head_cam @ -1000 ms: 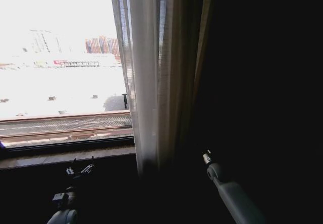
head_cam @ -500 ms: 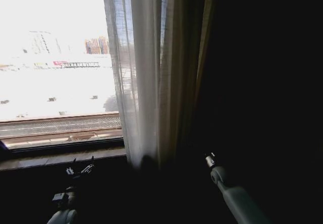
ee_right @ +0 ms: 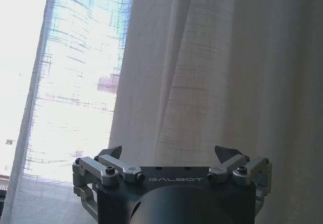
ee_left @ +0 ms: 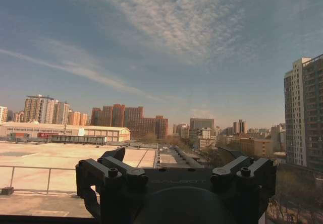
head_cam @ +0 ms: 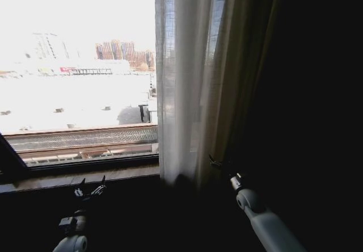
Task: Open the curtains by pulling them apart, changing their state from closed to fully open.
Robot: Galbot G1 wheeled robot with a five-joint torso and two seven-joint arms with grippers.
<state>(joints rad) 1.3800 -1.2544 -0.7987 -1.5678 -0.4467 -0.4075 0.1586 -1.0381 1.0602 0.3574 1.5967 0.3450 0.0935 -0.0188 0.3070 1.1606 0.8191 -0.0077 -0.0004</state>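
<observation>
Our right gripper (ee_right: 171,156) faces the curtains (ee_right: 202,67) with its jaws spread wide and nothing between them, the pleated cloth hanging just ahead of the fingertips; in the head view we see that same right gripper (head_cam: 218,166) low at the foot of the fabric, near its lower hem, though whether it touches the cloth we cannot tell; our left gripper (ee_left: 174,166) sits parked low on the left, jaws likewise released and empty, looking straight out through bare glass at rooftops and sky, and it shows near the window sill (head_cam: 113,174) in the head view (head_cam: 89,190); the curtains (head_cam: 190,76) stand bunched right of centre, a sheer white panel in front with a heavier beige fold behind it, leaving the left part of the window uncovered; we judge this fabric light, soft and limp, likely to slip and bulge rather than travel as one piece; a pinch on a gathered pleat near the leading edge, taking several folds at once, should carry the panel better than a push on the flat cloth.
</observation>
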